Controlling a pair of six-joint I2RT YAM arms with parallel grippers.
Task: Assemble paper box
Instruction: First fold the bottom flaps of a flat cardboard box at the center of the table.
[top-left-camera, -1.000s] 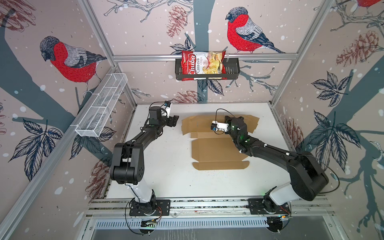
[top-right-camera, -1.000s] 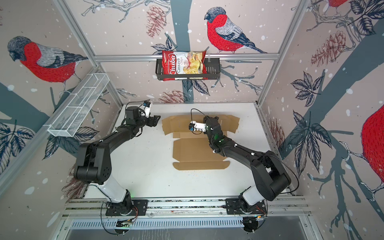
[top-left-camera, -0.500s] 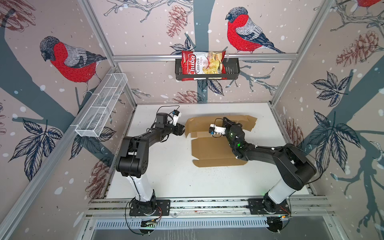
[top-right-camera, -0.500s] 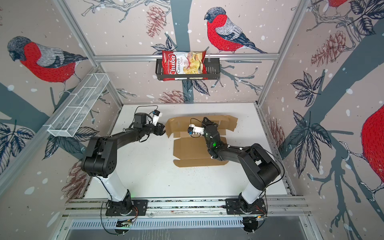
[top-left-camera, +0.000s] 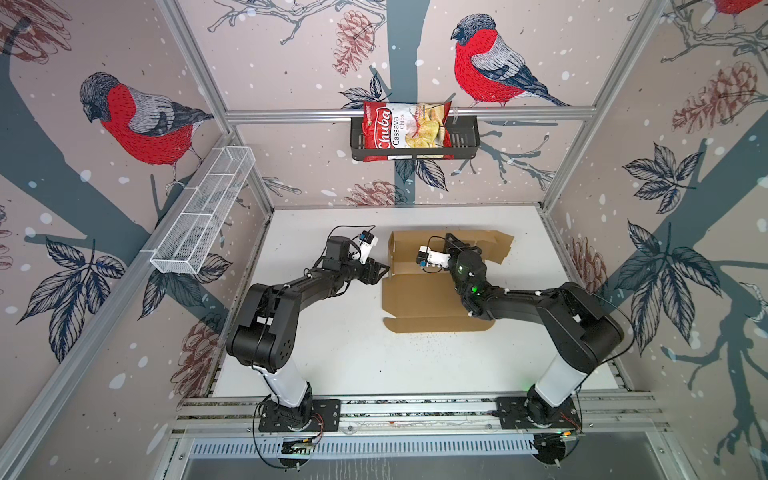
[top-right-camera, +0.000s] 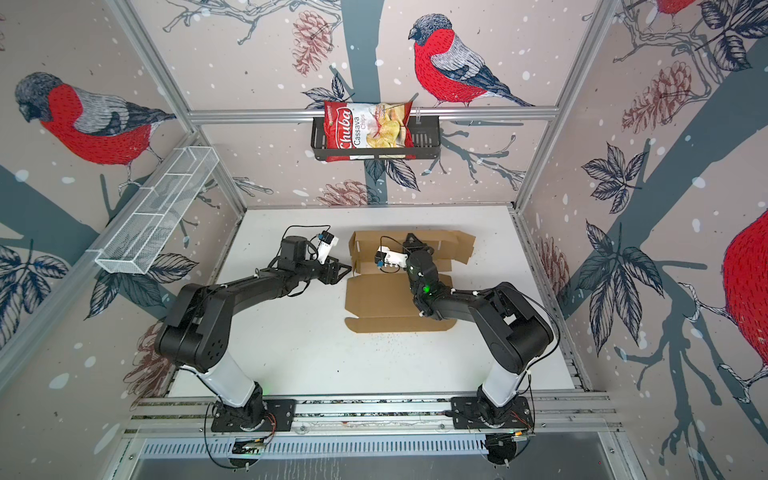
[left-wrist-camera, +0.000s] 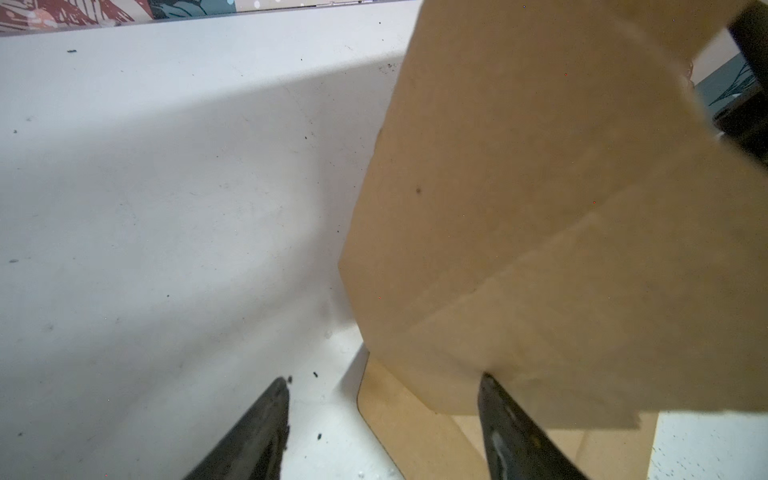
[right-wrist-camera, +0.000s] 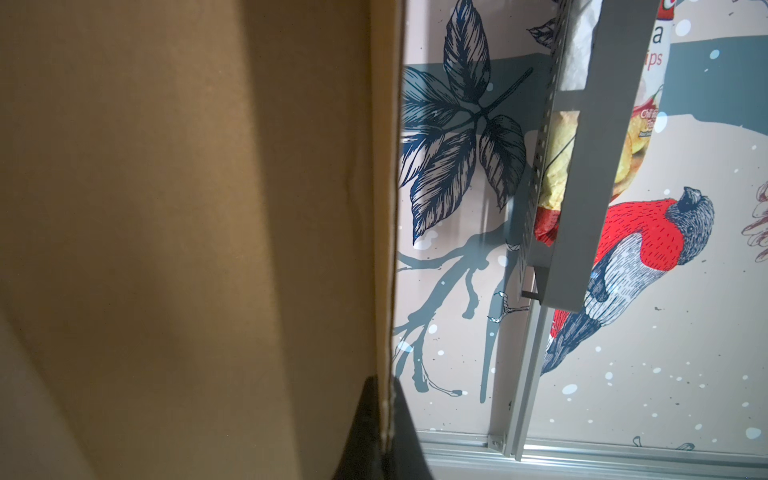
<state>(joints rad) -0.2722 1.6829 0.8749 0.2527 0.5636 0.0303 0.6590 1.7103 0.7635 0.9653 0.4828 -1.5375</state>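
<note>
The paper box (top-left-camera: 424, 295) (top-right-camera: 382, 299) is a brown cardboard sheet lying on the white table, with its far panel (top-left-camera: 415, 249) tilted up. My right gripper (top-left-camera: 454, 244) (top-right-camera: 412, 242) is shut on that raised panel's edge. In the right wrist view the fingertips (right-wrist-camera: 384, 415) pinch the cardboard (right-wrist-camera: 187, 208) between them. My left gripper (top-left-camera: 381, 270) (top-right-camera: 344, 268) stands open at the sheet's left edge. In the left wrist view, a rounded flat corner of the sheet (left-wrist-camera: 399, 419) lies between the open gripper's (left-wrist-camera: 384, 378) fingers, and the raised flap (left-wrist-camera: 540, 208) hangs over one fingertip.
A red chips bag (top-left-camera: 405, 131) sits in a black basket (top-left-camera: 465, 145) on the back wall. A white wire shelf (top-left-camera: 203, 212) hangs on the left wall. Dark crumbs dot the table (top-left-camera: 332, 353) by the sheet's near edge.
My left gripper moved right, up to the sheet's left edge, and narrowed slightly. My right gripper, still shut on the cardboard, holds the far panel up, and the sheet has shifted a little.
</note>
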